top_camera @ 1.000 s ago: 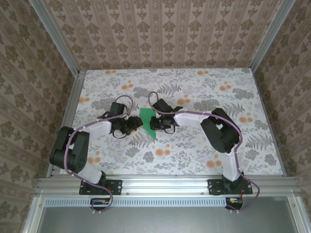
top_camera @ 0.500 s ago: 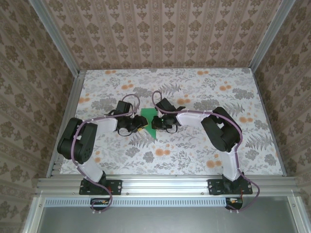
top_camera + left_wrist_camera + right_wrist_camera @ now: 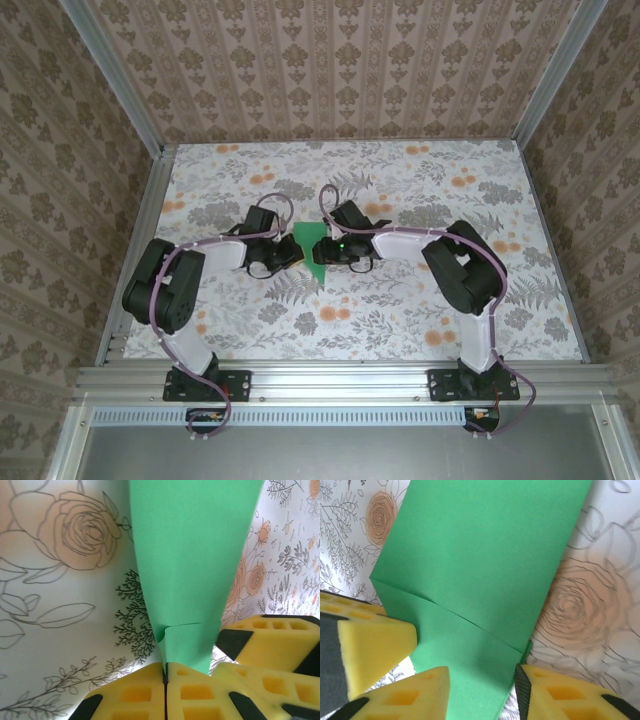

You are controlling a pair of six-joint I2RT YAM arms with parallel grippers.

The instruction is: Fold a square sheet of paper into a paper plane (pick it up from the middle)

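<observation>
The green sheet of paper [image 3: 314,266] lies mid-table, folded into a narrow shape that tapers toward the near edge. In the left wrist view the folded paper [image 3: 192,565] has a crease across it, and my left gripper [image 3: 166,666] is shut on its lower edge, yellow pads pressed together. My left gripper [image 3: 288,256] sits at the paper's left side. My right gripper [image 3: 329,250] is at its right side. In the right wrist view my right gripper [image 3: 480,682] is open, and the creased green paper [image 3: 480,565] runs between its yellow fingers [image 3: 425,692].
The table [image 3: 420,310] carries a grey-and-orange floral print. Patterned walls and aluminium rails [image 3: 330,372] close it in on all sides. The right gripper's yellow finger [image 3: 272,640] shows beside the paper in the left wrist view. Both arms meet mid-table.
My left arm has moved right to the paper and its gripper has shut on the paper's edge. My right gripper has opened its jaws over the paper.
</observation>
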